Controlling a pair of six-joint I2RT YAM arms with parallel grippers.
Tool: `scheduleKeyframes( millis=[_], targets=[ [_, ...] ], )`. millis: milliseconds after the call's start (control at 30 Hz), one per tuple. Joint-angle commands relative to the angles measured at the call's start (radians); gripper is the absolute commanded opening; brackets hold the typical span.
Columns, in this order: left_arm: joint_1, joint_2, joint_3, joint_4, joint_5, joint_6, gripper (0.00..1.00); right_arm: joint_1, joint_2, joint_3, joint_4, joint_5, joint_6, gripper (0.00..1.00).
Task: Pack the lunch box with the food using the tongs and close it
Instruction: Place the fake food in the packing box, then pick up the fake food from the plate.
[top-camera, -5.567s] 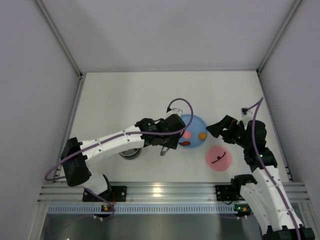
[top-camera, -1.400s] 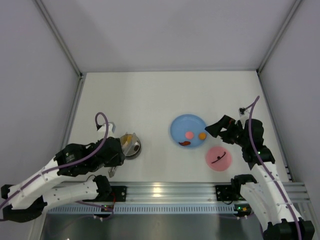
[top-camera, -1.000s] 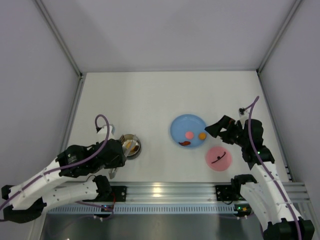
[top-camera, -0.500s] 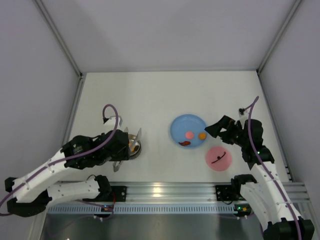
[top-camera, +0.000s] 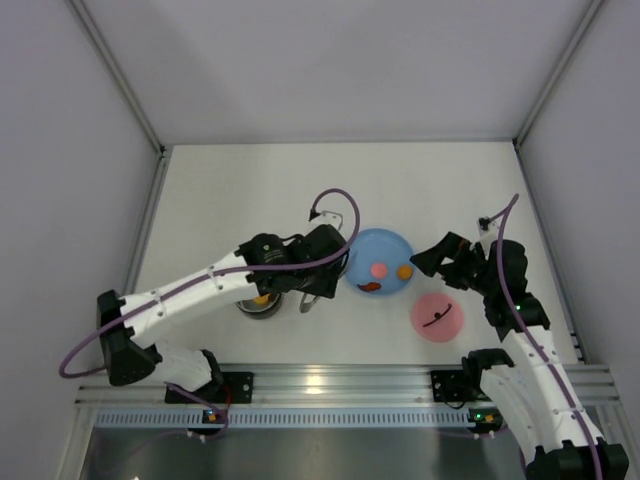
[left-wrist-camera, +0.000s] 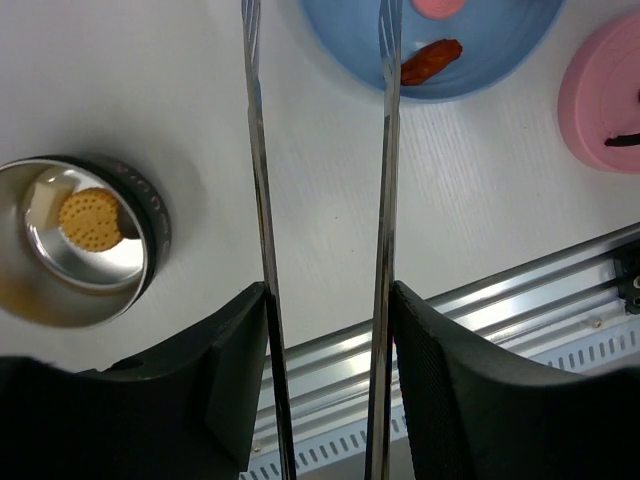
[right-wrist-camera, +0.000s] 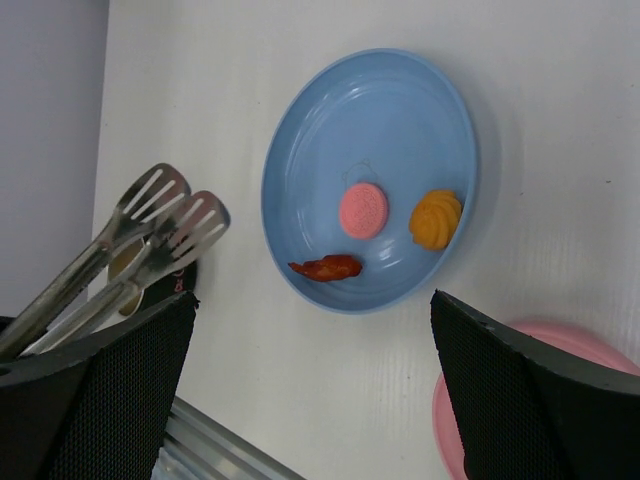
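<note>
Tongs (left-wrist-camera: 385, 150): clamped in left pincer (left-wrist-camera: 327, 300), tips near plate (right-wrist-camera: 300, 150)
Right pincer (right-wrist-camera: 312, 300): apart, empty
Pot (left-wrist-camera: 155, 215): biscuit (left-wrist-camera: 90, 220) inside
Lid (left-wrist-camera: 610, 100): beside plate

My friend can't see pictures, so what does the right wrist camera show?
A blue plate on a white table holds a pink disc, an orange swirl and a red strip. Silver tongs poke in from the left, tips empty and beside the plate, and a pink lid peeks in at the bottom right.
</note>
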Motion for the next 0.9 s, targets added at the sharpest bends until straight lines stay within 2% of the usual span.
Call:
scheduleKeyframes(
  millis=[0,367,867],
  targets=[
    [0.000,0.079,0.064,0.156,0.066,0.078,0.55,-0.012,-0.018,0.041,-0.004,0.008,-0.018,0.99],
    [0.000,0.301,0.150,0.257,0.130,0.117,0.55,-0.012,-0.018,0.046,-0.023,0.010,-0.030,0.99],
    [0.000,0.407,0.164,0.279,0.143,0.120,0.55,-0.012,-0.015,0.067,-0.046,0.017,-0.047,0.99]
  ],
)
